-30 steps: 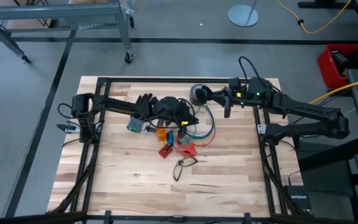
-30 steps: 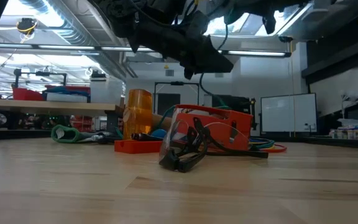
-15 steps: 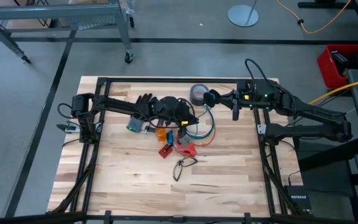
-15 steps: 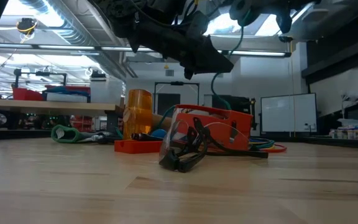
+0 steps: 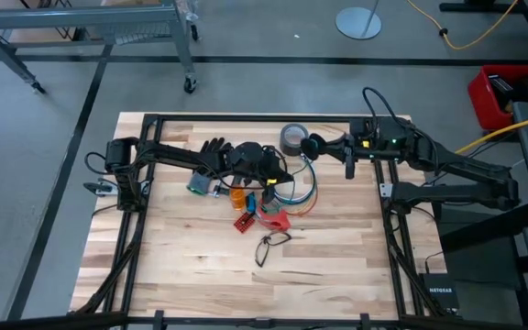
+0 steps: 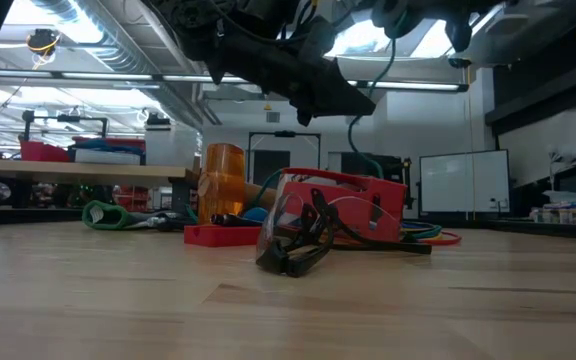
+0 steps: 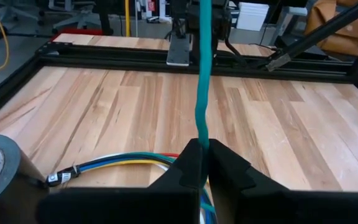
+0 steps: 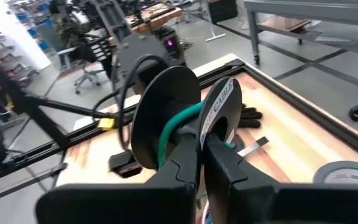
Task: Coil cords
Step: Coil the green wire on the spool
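Wooden tabletop [image 5: 181,247] lay cluttered mid-field; my left claw [image 7: 202,163] pinched the teal cord [image 7: 202,74] above the cords [image 5: 296,188]; my right claw [image 8: 199,144] clenched the spool [image 8: 166,118]; winding came next, I judged.

A robotics lab: concrete floor [image 5: 246,82], metal carts [image 5: 90,27], ceiling ducts [image 6: 78,20], whiteboard [image 6: 463,185].
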